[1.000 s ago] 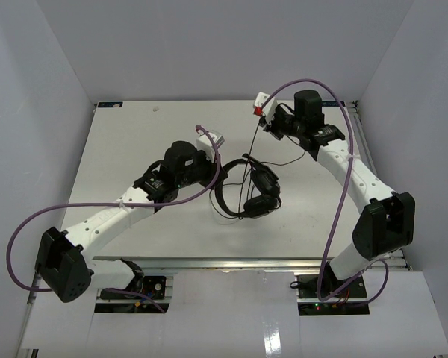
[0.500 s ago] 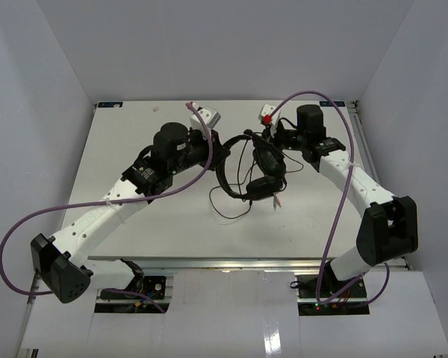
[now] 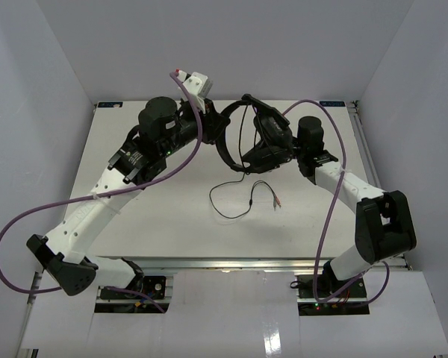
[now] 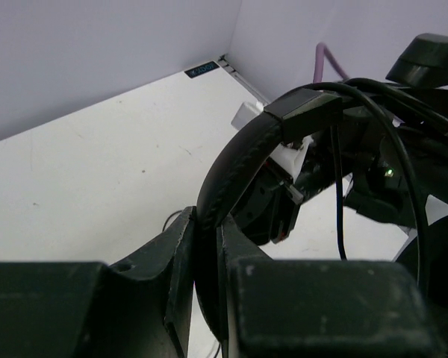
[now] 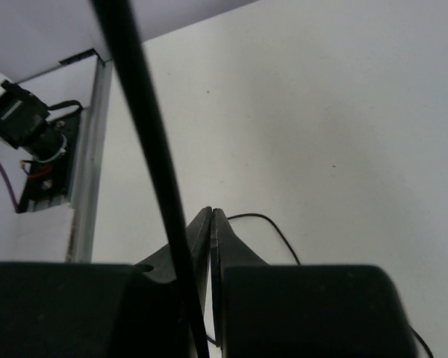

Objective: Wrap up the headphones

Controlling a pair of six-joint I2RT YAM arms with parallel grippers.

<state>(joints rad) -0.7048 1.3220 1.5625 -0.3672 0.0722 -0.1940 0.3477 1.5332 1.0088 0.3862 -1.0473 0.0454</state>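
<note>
While the left gripper [image 4: 205, 224] clamps the headband [image 4: 239, 160] and the right gripper [image 5: 210, 216] shows jaws pressed together, the headphones [image 3: 267, 134] hang over the table's [image 3: 149, 209] far middle, their cord [image 3: 231, 217] trailing loose, apparently unwrapped.

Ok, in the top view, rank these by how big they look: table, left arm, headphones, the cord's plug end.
1. table
2. left arm
3. headphones, held up nearer the camera, so they may look larger than they would lying flat
4. plug end, clearly smallest

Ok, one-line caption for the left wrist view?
Left gripper shut on the headphones at the headband, thin cord hanging alongside, white table behind.
</note>
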